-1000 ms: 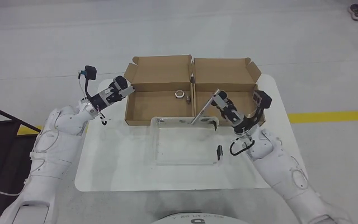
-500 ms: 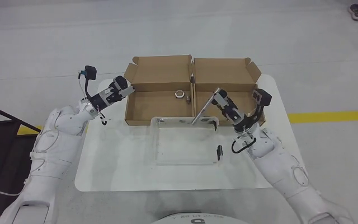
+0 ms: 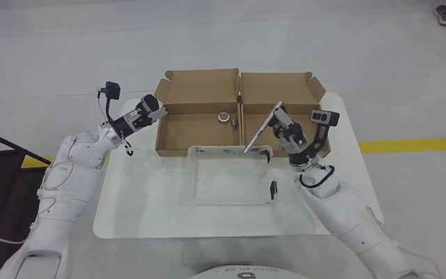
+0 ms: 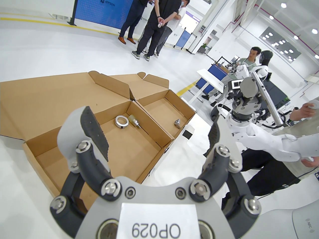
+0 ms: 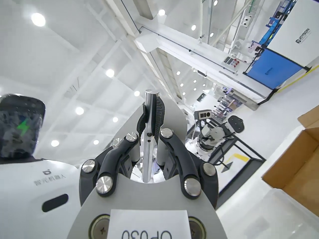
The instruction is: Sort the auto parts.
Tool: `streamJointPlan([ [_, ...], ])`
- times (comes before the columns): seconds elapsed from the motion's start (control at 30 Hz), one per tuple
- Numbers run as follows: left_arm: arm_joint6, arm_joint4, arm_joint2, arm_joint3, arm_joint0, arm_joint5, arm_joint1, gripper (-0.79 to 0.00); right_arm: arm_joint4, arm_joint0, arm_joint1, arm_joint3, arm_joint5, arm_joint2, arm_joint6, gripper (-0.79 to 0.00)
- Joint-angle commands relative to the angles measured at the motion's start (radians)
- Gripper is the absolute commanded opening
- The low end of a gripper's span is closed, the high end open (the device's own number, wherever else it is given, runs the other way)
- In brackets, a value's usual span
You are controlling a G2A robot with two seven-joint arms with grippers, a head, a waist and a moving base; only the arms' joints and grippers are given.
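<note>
Rod (image 5: 148,135): slim polished steel cylinder with two small cross-holes, slanted toward one o'clock in the top view. Right gripper (image 5: 150,115) pinches it. Left gripper (image 4: 149,128) jaws spread, empty.

The rod (image 5: 148,125) was polished, glossy metal. The boxes (image 3: 198,88) were matt brown cardboard, the tray (image 3: 226,183) clear smooth plastic, the ring (image 4: 121,126) shiny metal.

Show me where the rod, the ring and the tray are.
rod (image 5: 149,125), right wrist view, mid-shaft.
ring (image 4: 120,126), left wrist view, near rim.
tray (image 3: 216,148), top view, far rim.
</note>
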Motion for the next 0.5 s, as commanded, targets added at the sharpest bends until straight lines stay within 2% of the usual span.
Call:
streamJointPlan([
  [0.0, 0.0, 0.0, 0.0, 0.0, 0.0, 0.0, 0.0, 0.0, 0.119, 0.008, 0.002, 0.01, 0.018, 0.009, 0.07, -0.785],
  [0.17, 0.0, 0.0, 0.0, 0.0, 0.0, 0.0, 0.0, 0.0, 0.242, 0.016, 0.001, 0.032, 0.039, 0.027, 0.176, -0.785],
  [0.47, 0.0, 0.0, 0.0, 0.0, 0.0, 0.0, 0.0, 0.0, 0.272, 0.023, -0.016, 0.049, 0.045, 0.027, 0.226, -0.785],
])
